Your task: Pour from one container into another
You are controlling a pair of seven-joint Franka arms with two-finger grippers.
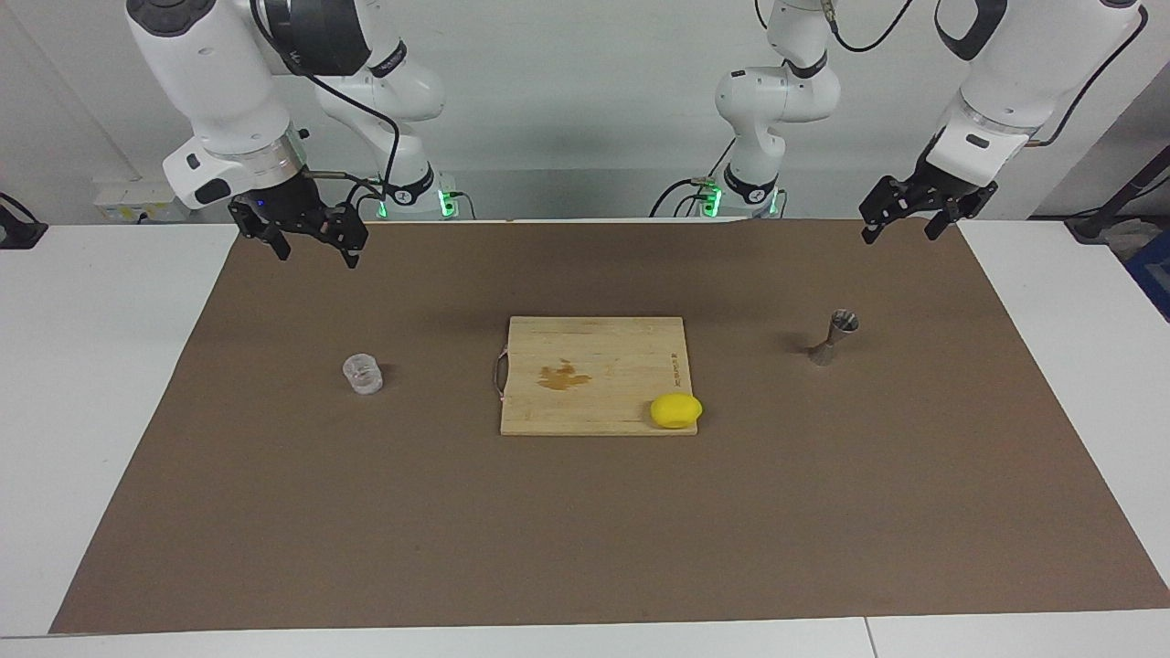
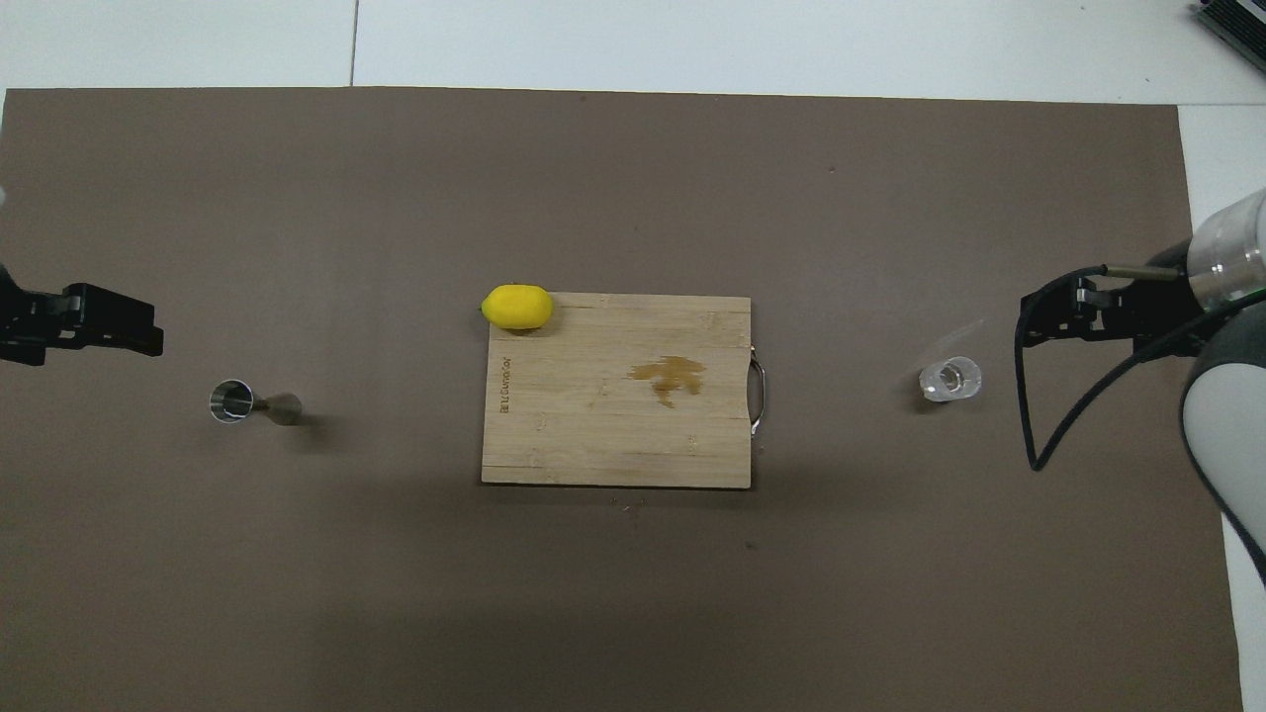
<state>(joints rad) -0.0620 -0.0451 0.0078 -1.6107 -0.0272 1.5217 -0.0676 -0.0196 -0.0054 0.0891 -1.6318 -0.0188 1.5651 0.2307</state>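
- Nothing grasped yet: my right gripper [image 1: 311, 239] and left gripper [image 1: 905, 217] hang spread apart, empty.
- Glass tumbler [image 1: 363, 374] stands beside the cutting board [image 1: 594, 375], toward my right arm's end; jigger [image 1: 836, 336] toward my left's.
- Next, I judge: right gripper descends around the tumbler.

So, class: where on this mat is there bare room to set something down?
Bare mat lies between the glass tumbler and the cutting board, and between board and jigger. The widest strip is farther from the robots than the board. The board's corner holds a lemon.
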